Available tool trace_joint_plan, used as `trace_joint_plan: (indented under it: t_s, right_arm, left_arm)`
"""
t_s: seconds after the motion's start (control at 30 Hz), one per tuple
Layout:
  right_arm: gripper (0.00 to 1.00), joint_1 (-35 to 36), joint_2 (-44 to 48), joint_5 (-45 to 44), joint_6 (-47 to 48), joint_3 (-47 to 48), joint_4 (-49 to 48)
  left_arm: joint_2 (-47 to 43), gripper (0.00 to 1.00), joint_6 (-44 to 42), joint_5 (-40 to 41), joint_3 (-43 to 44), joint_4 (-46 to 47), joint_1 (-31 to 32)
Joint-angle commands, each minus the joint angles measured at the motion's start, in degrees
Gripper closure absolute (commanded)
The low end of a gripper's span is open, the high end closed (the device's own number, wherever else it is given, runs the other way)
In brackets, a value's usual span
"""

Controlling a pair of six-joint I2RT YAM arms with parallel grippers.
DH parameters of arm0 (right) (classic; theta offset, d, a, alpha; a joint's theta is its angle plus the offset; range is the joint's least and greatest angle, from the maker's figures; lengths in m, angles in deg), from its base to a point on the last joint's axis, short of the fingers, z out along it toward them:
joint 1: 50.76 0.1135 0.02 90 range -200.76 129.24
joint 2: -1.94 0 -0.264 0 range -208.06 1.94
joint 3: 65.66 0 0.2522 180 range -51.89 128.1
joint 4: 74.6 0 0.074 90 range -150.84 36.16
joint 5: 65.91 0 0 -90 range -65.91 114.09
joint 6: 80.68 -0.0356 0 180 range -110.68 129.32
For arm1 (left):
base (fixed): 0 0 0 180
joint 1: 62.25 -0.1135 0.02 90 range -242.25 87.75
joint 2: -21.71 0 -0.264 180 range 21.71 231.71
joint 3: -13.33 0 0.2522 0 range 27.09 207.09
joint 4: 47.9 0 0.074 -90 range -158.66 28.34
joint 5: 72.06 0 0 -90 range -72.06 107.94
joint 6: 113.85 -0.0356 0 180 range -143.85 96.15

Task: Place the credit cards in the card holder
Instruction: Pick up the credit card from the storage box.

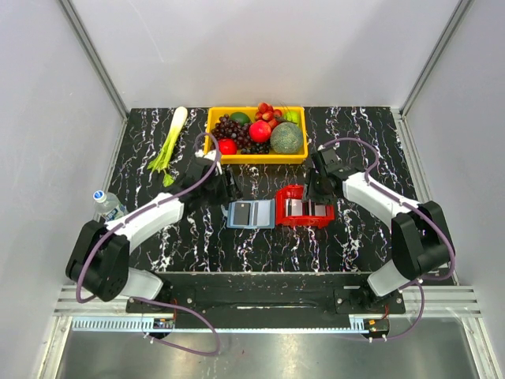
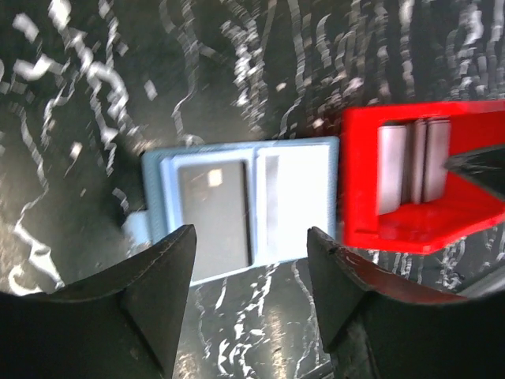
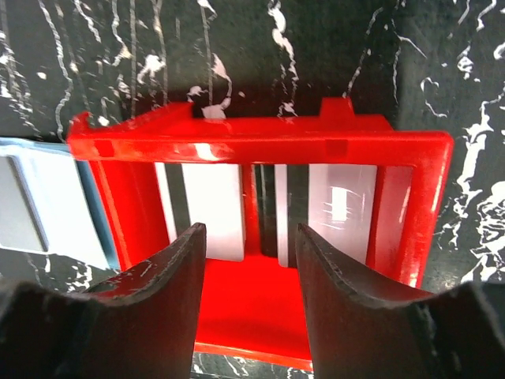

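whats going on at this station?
Card-loading job, mid-run. The left gripper hangs open and empty over the opened blue card holder, which already has one dark card in a pocket. The right gripper is open above the red tray, right beside the holder, where several white cards stand on edge. Neither gripper holds anything right now.

You have bare tabletop [image 1: 260, 251] along the near side of the card holder [image 1: 251, 214] and red tray [image 1: 304, 207]. Those two lie edge to edge, so nothing passes between them. On the far side the yellow fruit basket [image 1: 256, 134] stands in your way; a bunch of celery lies far left. Upright credit cards [image 3: 215, 212] crowd the tray's slots.
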Motion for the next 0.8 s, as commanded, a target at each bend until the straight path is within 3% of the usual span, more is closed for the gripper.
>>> trace_joint_plan:
  t_s: [0.0, 0.23, 0.47, 0.77]
  right_arm:
    - [0.45, -1.7, 2.3, -2.1, 1.4, -1.8, 1.3]
    - [0.45, -6.9, 4.7, -2.0, 7.5, -3.9, 2.4]
    - [0.44, -10.6, 1.0, 2.9, 13.0, -1.0, 2.3]
    - [0.4, -10.6, -3.0, 4.6, 10.2, 0.2, 3.4]
  left_arm:
    - [4.0, 0.37, -4.3, -5.8, 9.3, 2.4, 0.5]
    - [11.0, 0.37, -4.8, -9.7, 16.3, 3.4, 3.7]
    - [17.2, 0.36, -5.2, -11.2, 20.9, 2.9, 6.5]
    - [25.3, 0.36, -4.6, -11.5, 27.0, 1.3, 11.1]
